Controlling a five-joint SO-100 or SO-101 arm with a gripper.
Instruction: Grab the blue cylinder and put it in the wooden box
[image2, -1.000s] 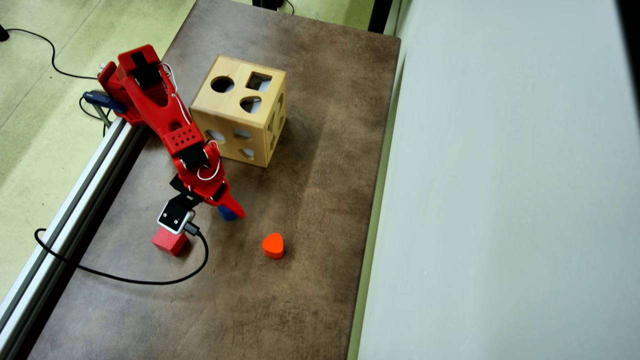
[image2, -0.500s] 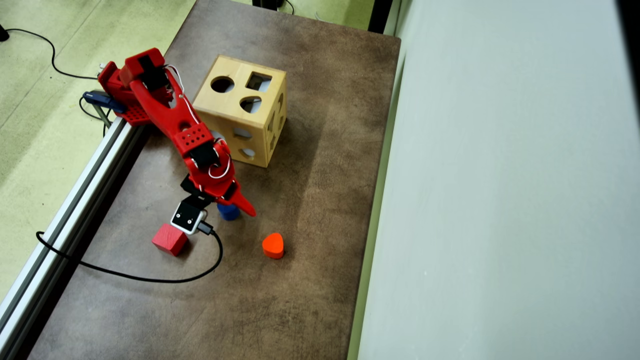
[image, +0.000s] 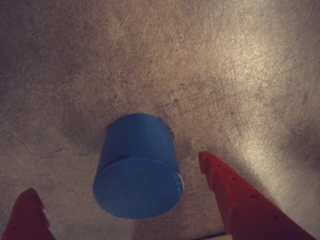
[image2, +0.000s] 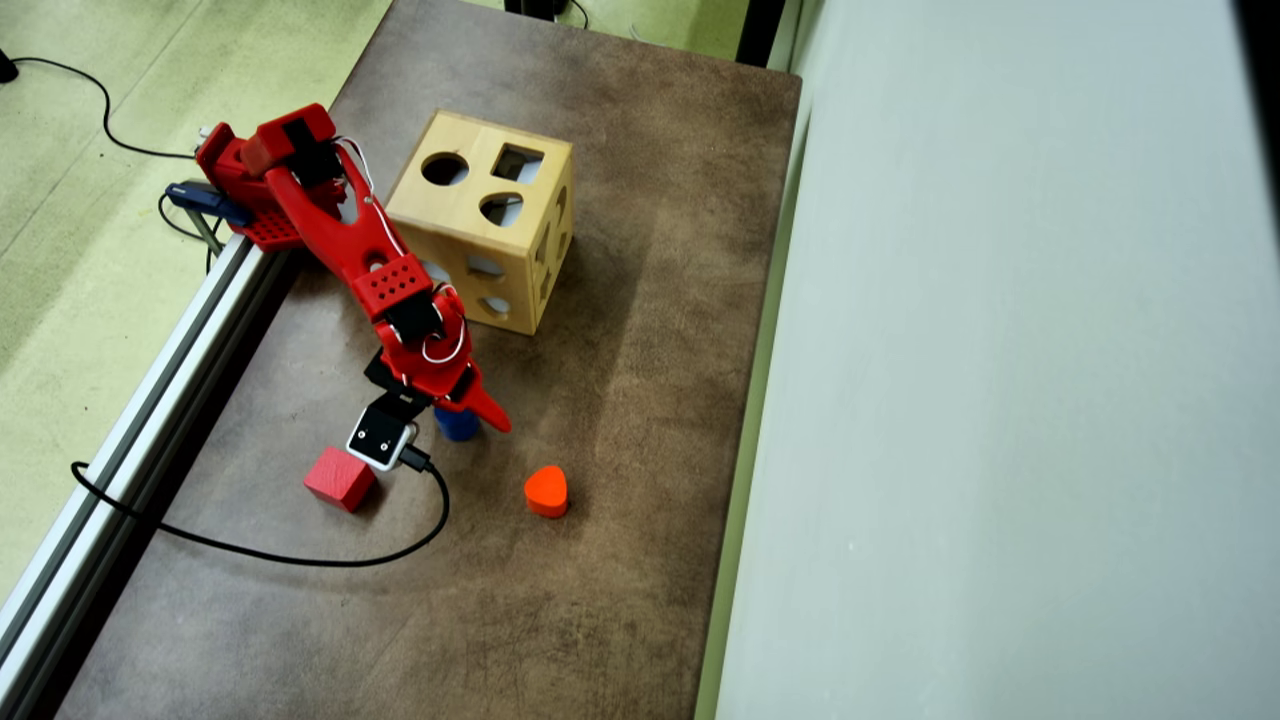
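Observation:
The blue cylinder (image: 137, 167) stands upright on the brown table, filling the lower middle of the wrist view. My red gripper (image: 117, 174) is open around it, one finger (image: 27, 215) to its left and the other (image: 240, 195) to its right, with a gap showing on both sides. In the overhead view the gripper (image2: 470, 425) hangs over the blue cylinder (image2: 455, 427), which is partly covered by the arm. The wooden box (image2: 480, 220) with its shaped holes sits further back on the table, behind the arm.
A red cube (image2: 340, 478) lies left of the gripper and an orange-red heart block (image2: 546, 490) lies to its right. A black cable (image2: 300, 560) loops from the wrist camera across the table. An aluminium rail (image2: 130, 420) runs along the left edge.
The arm has moved slightly right, so the wrist camera no longer overlaps the red cube. The blue cylinder has stayed in place.

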